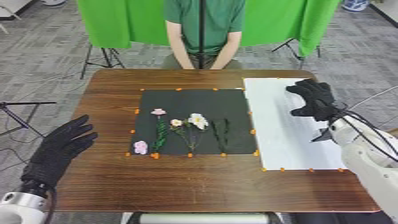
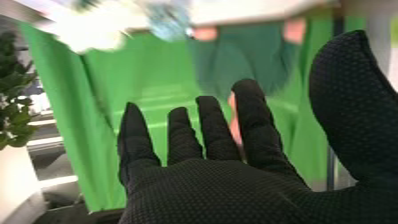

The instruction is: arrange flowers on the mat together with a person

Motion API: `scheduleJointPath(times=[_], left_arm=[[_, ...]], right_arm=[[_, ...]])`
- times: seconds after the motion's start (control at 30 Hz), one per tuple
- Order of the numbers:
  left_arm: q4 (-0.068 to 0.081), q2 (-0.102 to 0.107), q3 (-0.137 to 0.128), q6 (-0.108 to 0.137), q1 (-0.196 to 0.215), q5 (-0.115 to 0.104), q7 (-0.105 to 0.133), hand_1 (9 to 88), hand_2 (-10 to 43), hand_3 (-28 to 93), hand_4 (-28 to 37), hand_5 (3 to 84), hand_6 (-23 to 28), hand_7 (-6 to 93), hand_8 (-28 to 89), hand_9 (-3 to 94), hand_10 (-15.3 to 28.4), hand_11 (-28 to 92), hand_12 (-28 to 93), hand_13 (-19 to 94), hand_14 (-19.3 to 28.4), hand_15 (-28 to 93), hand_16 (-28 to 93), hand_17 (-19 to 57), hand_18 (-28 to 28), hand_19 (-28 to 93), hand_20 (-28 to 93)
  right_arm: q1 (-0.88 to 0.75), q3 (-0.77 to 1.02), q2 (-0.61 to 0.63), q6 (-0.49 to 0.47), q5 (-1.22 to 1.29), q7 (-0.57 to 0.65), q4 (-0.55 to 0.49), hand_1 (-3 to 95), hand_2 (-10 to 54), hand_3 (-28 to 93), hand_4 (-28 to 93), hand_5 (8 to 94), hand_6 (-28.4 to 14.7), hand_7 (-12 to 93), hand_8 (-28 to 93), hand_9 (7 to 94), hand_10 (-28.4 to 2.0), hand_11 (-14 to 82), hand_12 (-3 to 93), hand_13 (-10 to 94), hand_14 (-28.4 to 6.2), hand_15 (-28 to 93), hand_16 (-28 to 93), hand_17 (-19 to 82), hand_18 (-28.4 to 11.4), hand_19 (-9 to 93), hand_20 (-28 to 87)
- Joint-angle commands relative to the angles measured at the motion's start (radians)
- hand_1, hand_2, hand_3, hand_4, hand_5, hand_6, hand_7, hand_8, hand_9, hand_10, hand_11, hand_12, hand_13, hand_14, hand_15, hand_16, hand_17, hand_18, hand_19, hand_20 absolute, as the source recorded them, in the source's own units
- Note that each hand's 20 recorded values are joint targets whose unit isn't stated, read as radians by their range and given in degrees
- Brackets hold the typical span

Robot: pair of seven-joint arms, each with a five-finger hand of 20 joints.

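green curtain (image 1: 124, 25) in both views

This looks like a robotics lab set up in an office-type room. Grey carpet tiles (image 1: 49, 57) cover the floor, and thin cables run loosely over them. A bright green cloth (image 1: 124, 22) hangs behind the brown wooden table (image 1: 115, 175), with the legs of a black tripod (image 1: 110, 57) in front of it. White robot arms (image 1: 369, 159) reach over the tabletop, where orange marks edge the black mat (image 1: 178, 100).
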Motion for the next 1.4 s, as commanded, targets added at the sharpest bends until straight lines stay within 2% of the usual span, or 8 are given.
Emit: scheduleJointPath(times=[0.03, 0.33, 0.5, 0.73, 0.93, 1.03, 1.17, 1.4], left_arm=[[-0.001, -0.001, 0.006, 0.006, 0.009, -0.002, -0.001, 28.2, -0.7, 69, -25.0, 33.1, 4.8, 17.4, -9, 29.4, 12.2, 19, 18, 25, 16.1, 31, 0, -6.6, 21.8, 47, 7], [-0.001, 0.001, 0.008, 0.009, 0.007, -0.002, -0.001, 28.2, -0.9, 70, -25.0, 33.2, 4.8, 17.4, -9, 29.4, 12.1, 19, 18, 25, 16.1, 31, 0, -6.6, 21.8, 47, 7], [-0.001, 0.002, 0.008, 0.011, 0.007, -0.002, 0.001, 28.1, -0.9, 70, -25.0, 33.1, 4.8, 17.3, -9, 29.4, 12.1, 19, 18, 25, 16.1, 31, 0, -6.6, 21.8, 47, 7], [0.001, 0.001, 0.009, 0.009, 0.002, -0.002, -0.003, 28.1, -1.0, 70, -25.0, 33.1, 4.8, 17.3, -9, 29.5, 12.2, 19, 18, 25, 16.1, 31, 0, -6.5, 21.7, 47, 7], [0.001, 0.002, 0.011, 0.009, -0.001, -0.004, -0.005, 28.1, -0.9, 70, -25.0, 33.2, 4.8, 17.2, -9, 29.4, 12.2, 19, 18, 25, 16.1, 31, 0, -6.6, 21.8, 47, 7], [0.001, 0.001, 0.012, 0.011, -0.003, -0.004, -0.006, 28.2, -0.8, 70, -25.1, 33.2, 4.8, 17.3, -9, 29.4, 12.1, 19, 18, 25, 16.1, 31, 0, -6.6, 21.8, 47, 7], [0.000, 0.000, 0.011, 0.011, -0.001, -0.003, -0.009, 28.2, -0.5, 69, -25.1, 33.2, 4.8, 17.4, -9, 29.5, 12.1, 19, 18, 25, 16.0, 31, 0, -6.6, 21.8, 47, 7], [-0.001, -0.004, 0.010, 0.010, 0.002, -0.004, -0.007, 28.2, -0.5, 69, -25.0, 33.3, 4.8, 17.4, -9, 29.4, 12.1, 19, 18, 25, 16.0, 31, 0, -6.6, 21.8, 47, 7]], right_arm=[[0.202, -0.116, 0.002, -0.052, -0.101, 0.092, 0.141, 28.5, -9.2, 88, -26, 24.2, -1.8, 23, -11, 23.7, -10.9, -0.9, 30.7, 19, -9.6, -7, 49, -2, -18.2, 37, 22], [0.293, -0.186, -0.010, -0.050, -0.115, 0.182, 0.228, 28.2, -9.4, 88, -26, 25.7, -1.7, 25, -11, 26.3, -10.8, 3.4, 30.0, 22, -9.8, -3, 48, 0, -18.1, 38, 23], [0.309, -0.194, -0.023, -0.093, -0.121, 0.193, 0.259, 28.3, -9.5, 88, -27, 29.4, -1.4, 27, -13, 33.3, -10.5, 13.3, 27.3, 30, -7.6, 14, 39, 3, -18.5, 39, 25], [0.322, -0.199, -0.040, -0.138, -0.112, 0.197, 0.297, 29.0, -9.5, 89, -27, 35.7, -0.1, 30, -15, 41.5, -10.5, 21.7, 25.9, 37, -6.5, 26, 32, 5, -18.4, 40, 27], [0.328, -0.241, -0.046, -0.041, -0.112, 0.197, 0.317, 30.0, -9.5, 88, -28, 38.3, 1.0, 34, -17, 45.8, -10.0, 28.9, 26.0, 43, -6.2, 37, 28, 7, -18.7, 41, 28], [0.318, -0.258, -0.045, 0.032, -0.091, 0.187, 0.316, 36.1, -9.1, 86, -28, 46.0, 4.0, 39, -20, 57.1, -7.1, 35.1, 24.9, 55, -4.2, 46, 24, 13, -17.2, 44, 30], [0.298, -0.274, -0.044, 0.131, -0.087, 0.156, 0.306, 46.0, -6.7, 76, -28, 56.1, 5.3, 51, -6, 75.9, -5.3, 18.4, 44.5, 67, -2.5, 47, 34, 18, -16.0, 47, 33], [0.236, -0.245, -0.045, 0.219, -0.088, 0.104, 0.225, 49.3, -5.7, 76, -28, 63.4, 5.4, 53, -4, 82.0, -5.1, 18.2, 48.3, 71, -2.9, 51, 35, 20, -15.2, 50, 35]])
